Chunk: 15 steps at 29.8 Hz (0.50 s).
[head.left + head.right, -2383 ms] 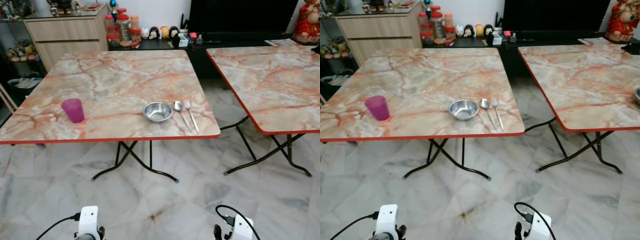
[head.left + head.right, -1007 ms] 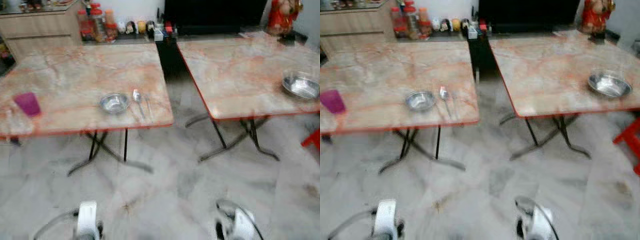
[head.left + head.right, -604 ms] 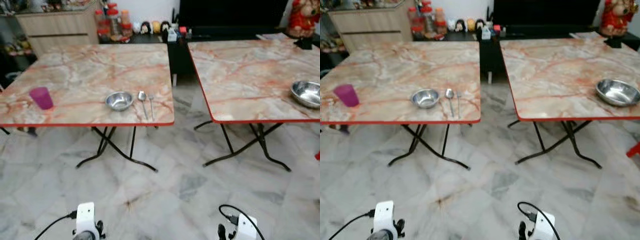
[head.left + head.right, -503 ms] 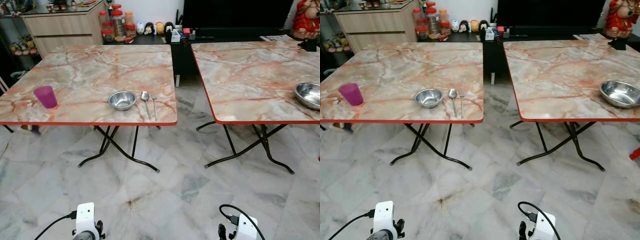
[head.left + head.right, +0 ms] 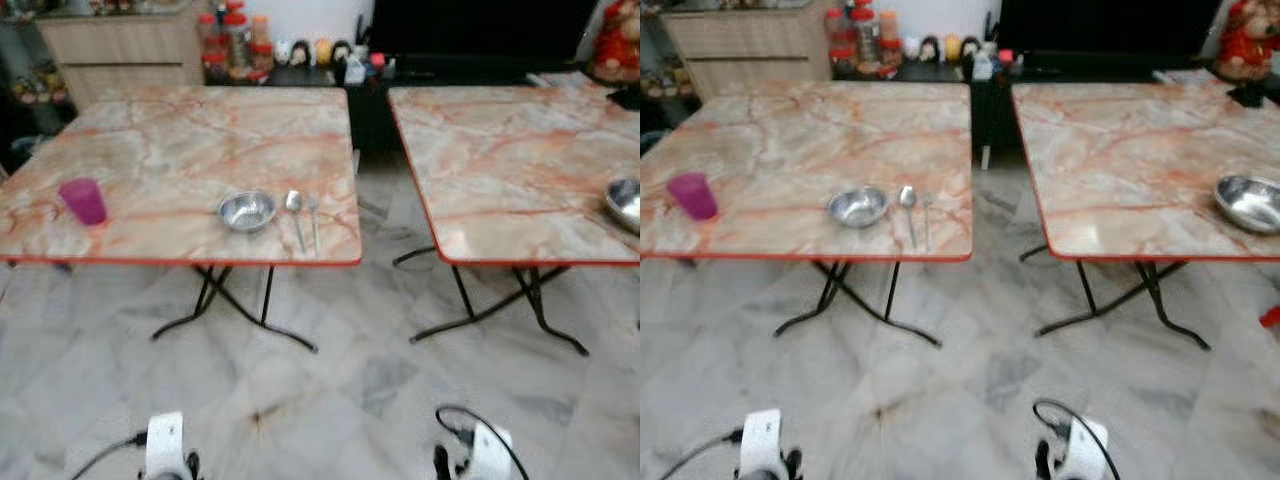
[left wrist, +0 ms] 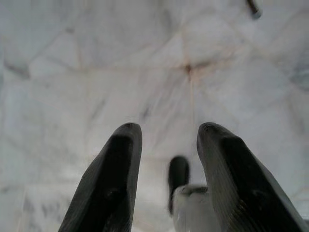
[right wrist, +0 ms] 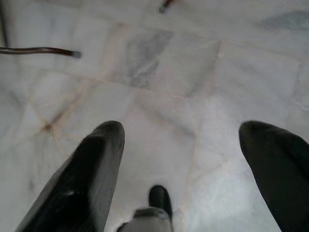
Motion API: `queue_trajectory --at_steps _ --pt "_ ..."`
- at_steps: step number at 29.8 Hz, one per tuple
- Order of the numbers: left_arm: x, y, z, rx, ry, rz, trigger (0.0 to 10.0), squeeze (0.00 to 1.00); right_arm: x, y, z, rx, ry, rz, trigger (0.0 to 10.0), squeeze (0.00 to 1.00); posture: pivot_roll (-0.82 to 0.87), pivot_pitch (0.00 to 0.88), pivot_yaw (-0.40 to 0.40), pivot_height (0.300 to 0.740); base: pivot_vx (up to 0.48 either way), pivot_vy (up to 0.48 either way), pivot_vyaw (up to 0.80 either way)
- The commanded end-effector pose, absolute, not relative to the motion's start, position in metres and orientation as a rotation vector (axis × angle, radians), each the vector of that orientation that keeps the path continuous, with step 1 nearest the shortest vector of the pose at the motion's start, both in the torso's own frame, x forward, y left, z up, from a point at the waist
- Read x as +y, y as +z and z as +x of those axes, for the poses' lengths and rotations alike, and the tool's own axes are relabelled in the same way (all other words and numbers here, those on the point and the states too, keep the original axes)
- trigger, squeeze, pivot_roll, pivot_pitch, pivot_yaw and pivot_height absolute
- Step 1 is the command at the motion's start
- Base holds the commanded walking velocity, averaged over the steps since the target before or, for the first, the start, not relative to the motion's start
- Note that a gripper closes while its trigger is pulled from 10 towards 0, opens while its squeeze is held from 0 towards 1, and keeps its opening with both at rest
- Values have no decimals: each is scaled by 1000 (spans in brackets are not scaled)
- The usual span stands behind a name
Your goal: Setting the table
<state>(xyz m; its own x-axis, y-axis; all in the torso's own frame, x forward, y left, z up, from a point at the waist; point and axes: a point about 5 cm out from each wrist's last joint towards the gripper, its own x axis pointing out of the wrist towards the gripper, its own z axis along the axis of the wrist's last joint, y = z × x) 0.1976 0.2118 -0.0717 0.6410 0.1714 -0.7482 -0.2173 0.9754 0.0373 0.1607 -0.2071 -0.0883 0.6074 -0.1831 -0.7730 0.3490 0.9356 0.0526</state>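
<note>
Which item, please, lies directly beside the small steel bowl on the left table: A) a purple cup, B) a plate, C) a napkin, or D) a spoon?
D: the spoon lies just right of the bowl, with a fork next to it, while the cup stands far off near the table's left edge.

You are looking at a home's living and dining room; two marble-patterned folding tables (image 5: 190,150) stand on a pale marble tile floor (image 5: 330,400); behind the tables a wooden sideboard (image 5: 120,45) sits against the wall; beside it a low dark cabinet (image 5: 300,80) carries red-lidded jars (image 5: 235,40) and small figurines (image 5: 305,50); a large dark screen (image 5: 480,30) stands further along.
</note>
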Motion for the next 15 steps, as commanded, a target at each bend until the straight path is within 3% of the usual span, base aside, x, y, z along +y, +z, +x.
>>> queue_trajectory --at_steps 1,15 --pt "215 -75 191 872 237 -59 10000 0 -207 -87 164 861 -311 210 10000 0 -6 0 -28 740 285 0 0" --pt "217 -75 191 873 247 -62 10000 0 -205 -87 166 860 -302 210 10000 0 -3 0 -27 740 288 0 0"
